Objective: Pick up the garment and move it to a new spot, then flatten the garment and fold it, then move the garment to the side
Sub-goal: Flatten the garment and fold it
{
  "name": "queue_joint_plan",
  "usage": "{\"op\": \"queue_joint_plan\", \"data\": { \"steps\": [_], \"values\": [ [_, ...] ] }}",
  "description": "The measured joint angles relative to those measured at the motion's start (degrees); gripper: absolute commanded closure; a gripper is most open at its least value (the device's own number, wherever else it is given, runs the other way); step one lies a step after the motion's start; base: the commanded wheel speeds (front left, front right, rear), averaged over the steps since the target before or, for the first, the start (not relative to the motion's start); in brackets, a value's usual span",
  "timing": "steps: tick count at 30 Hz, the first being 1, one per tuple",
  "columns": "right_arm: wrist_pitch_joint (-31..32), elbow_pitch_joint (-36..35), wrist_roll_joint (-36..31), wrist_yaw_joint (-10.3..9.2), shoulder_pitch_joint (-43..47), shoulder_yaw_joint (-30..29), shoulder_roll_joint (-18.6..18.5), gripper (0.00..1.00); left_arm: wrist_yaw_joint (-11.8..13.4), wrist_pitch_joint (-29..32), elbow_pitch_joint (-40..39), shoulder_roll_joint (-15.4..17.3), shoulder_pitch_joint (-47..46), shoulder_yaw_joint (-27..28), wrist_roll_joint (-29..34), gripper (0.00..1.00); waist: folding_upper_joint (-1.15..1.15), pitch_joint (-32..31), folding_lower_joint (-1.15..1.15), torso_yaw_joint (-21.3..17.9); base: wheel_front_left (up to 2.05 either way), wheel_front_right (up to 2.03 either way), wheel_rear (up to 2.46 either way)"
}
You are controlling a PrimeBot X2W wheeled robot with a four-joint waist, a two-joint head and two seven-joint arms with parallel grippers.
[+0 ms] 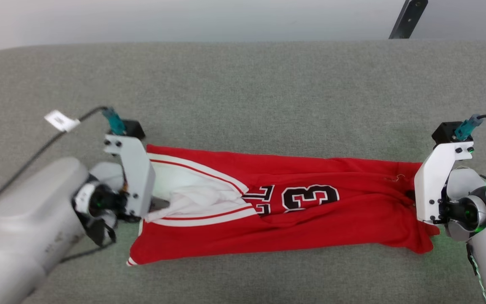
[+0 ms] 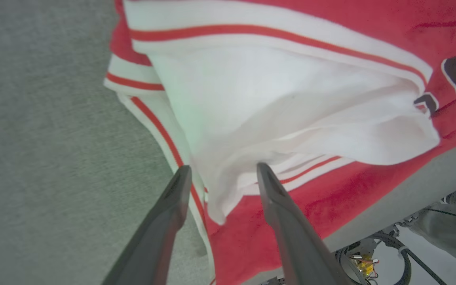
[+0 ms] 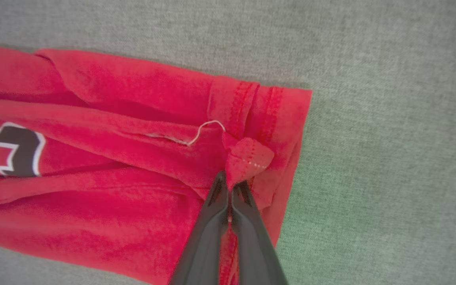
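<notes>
red cloth jersey with white trim (image 1: pixel 310 228) | left end effector (image 2: pixel 222 166) open astride white cloth (image 2: pixel 275 107) | right end effector (image 3: pixel 230 178) pinching hem (image 3: pixel 251 158) | tip: keep hem taut, smooth white cloth flat

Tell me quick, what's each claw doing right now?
Left gripper: open, white cloth of the garment between its spread fingers.
Right gripper: shut on the garment's red hem.
</notes>
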Motion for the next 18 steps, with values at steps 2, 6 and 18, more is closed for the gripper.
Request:
{"op": "queue_joint_plan", "data": {
  "steps": [2,6,18],
  "values": [
    [0.0,0.7,-0.2,0.00,0.0,-0.1,0.1,1.00,1.1,1.0,-0.7,1.2,-1.1,0.2,0.2,0.00,0.00,-0.5,0.00,0.2,0.00,0.00,0.00],
    [-0.1,2.0,-0.3,0.00,0.4,-0.3,0.3,1.00,4.2,0.5,-5.0,4.4,-2.0,0.4,2.1,0.00,0.00,-1.5,-0.01,0.7,0.00,0.00,0.00],
    [-2.0,4.5,-1.6,0.00,1.6,-0.2,1.0,0.00,7.2,-19.6,-16.3,10.3,7.8,5.6,3.1,0.00,0.00,-4.6,0.00,1.4,0.00,0.00,0.00]
  ]
}}
